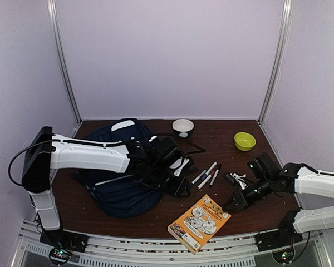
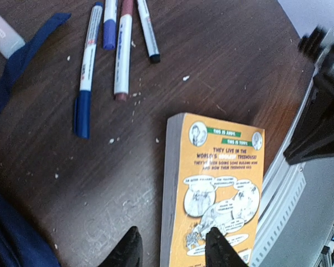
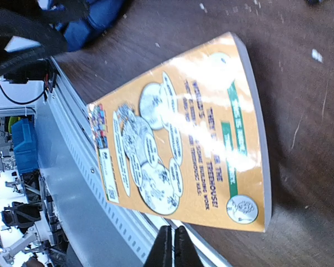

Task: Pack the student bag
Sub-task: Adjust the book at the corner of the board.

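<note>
One navy backpack (image 1: 121,197) lies on the left half of the desk (image 1: 222,151) in the overhead view, with the left arm (image 1: 89,156) reaching across it. Also counted: one orange paperback (image 1: 199,222) at the near edge, four markers (image 1: 207,175) mid-desk, two bowls at the back (white bowl (image 1: 183,128), yellow-green bowl (image 1: 244,141)), and a cluster of small black-and-white items (image 1: 237,179), not identifiable. The right tool (image 1: 234,203) sits at the paperback's right corner. Left wrist view: left tool (image 2: 171,247) partly open, nothing between its fingers, above the paperback's (image 2: 217,189) page-edge side; four markers (image 2: 122,50) confirmed. Right wrist view: right tool (image 3: 170,240) pinched together, no gap, tips at the paperback's (image 3: 178,133) edge; whether it nips the cover, cannot tell. The paperback overhangs the desk. Judgement: the step is nudging the paperback back onto the desk.
</note>
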